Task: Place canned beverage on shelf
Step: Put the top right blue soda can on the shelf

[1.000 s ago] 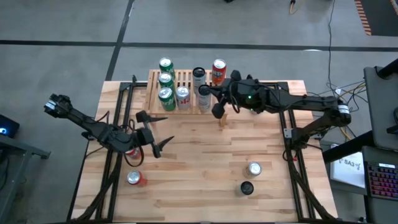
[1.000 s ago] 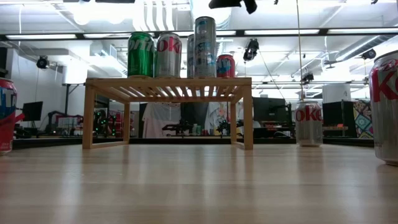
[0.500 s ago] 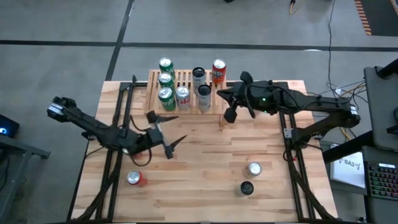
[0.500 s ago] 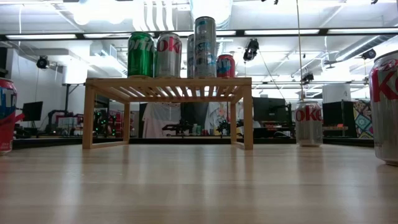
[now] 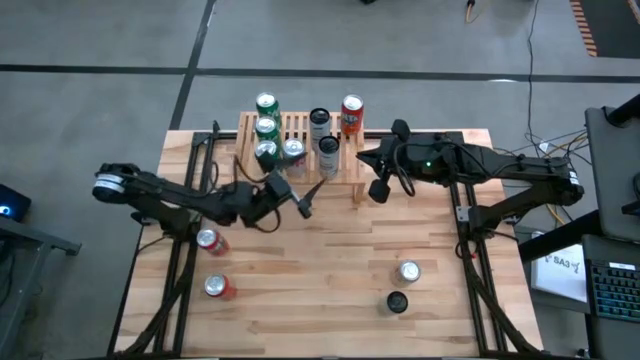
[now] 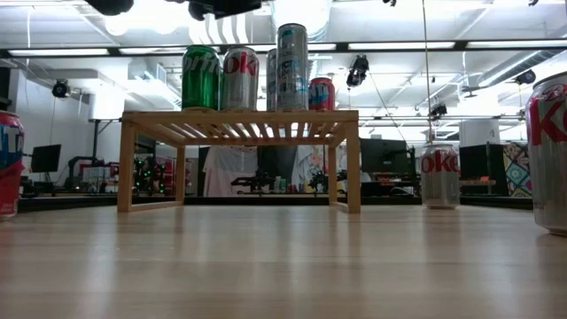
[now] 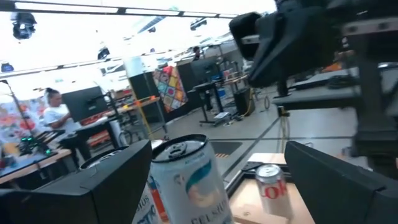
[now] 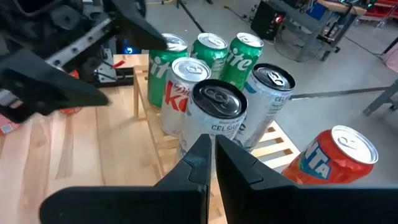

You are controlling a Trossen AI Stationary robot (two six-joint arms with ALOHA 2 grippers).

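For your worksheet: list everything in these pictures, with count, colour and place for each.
table: one, light wood planks, under everything
shelf: one, light wood, slatted, at the table's far edge
green cans: three, on the shelf's left end
Diet Coke can: one, silver and red, on the shelf beside the green cans
Celsius cans: two, white, mid-shelf
orange can: one, shelf's right end
red cans: two, table's near left
silver can: one, table's near right
dark can: one, beside the silver can
left gripper: open, empty, before the shelf
right gripper: shut, empty, by the shelf's right front corner
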